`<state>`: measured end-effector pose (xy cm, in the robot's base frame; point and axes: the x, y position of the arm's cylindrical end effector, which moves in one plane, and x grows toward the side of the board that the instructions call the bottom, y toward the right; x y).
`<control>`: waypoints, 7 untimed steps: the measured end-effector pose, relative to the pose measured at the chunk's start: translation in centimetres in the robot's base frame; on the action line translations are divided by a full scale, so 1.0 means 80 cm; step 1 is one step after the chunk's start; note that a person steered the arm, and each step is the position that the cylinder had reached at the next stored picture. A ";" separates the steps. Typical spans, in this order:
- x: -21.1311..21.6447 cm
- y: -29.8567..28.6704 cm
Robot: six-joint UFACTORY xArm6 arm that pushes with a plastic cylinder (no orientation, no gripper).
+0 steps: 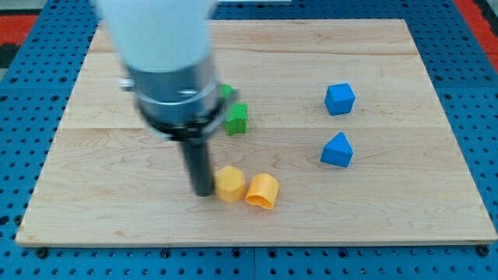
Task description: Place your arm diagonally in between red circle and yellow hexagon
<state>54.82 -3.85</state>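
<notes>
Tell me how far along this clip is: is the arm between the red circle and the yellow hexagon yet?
Done: my tip sits right against the left side of the yellow hexagon. In hand: nothing more can be judged, because no red circle shows; the arm may be hiding it. Left: confirming the tip lies diagonally between the two. The other yellow block, green blocks and blue blocks lie apart from the tip.

Arm body (159,47) blurred, cut off at the view's top. Green block (226,91) just right of it mostly hidden, shape unclear. No red circle visible. Tabletop (389,210) behind the arm is covered.
</notes>
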 end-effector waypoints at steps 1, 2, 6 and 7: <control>0.003 -0.060; -0.005 -0.118; -0.048 0.010; -0.049 0.012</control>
<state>50.86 -2.86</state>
